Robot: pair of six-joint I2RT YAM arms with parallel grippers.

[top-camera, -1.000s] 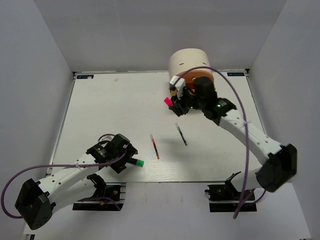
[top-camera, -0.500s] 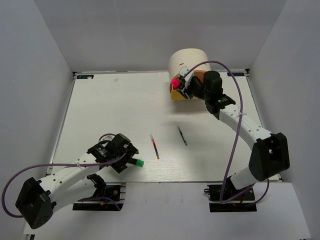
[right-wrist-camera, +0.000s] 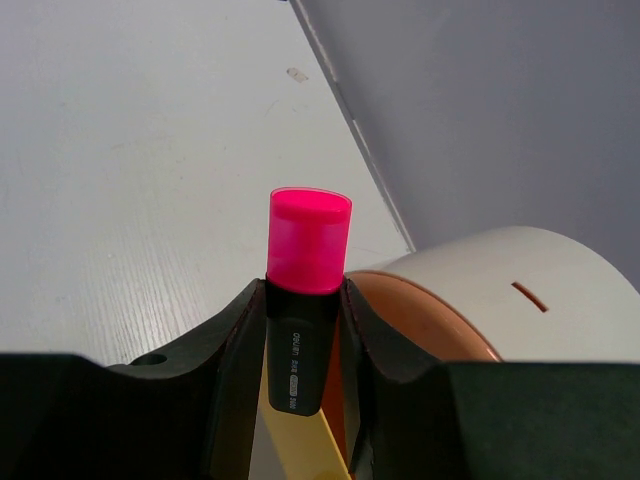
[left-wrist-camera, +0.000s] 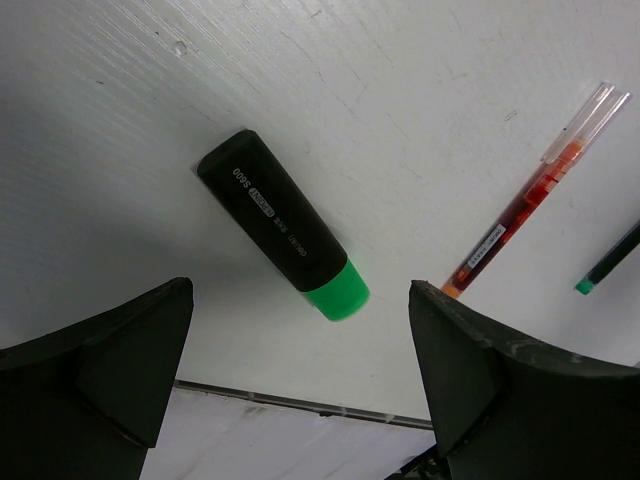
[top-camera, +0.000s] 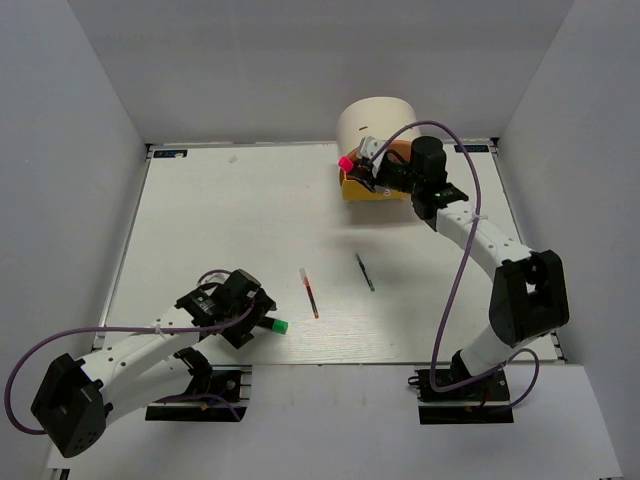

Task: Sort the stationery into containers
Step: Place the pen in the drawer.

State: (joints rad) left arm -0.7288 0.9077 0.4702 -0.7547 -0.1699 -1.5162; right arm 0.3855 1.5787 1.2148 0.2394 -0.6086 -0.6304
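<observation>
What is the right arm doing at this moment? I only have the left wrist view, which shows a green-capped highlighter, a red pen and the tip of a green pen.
Observer: The right fingers are shut on the pink-capped highlighter.
Operator: Where is that relative to the containers?
Observer: It is held at the front of the cream drawer unit, just above the yellow drawer, which sticks out.
Operator: And the rest of that green pen?
Observer: The whole green pen lies loose to the right of the red pen, not touching it.
</observation>
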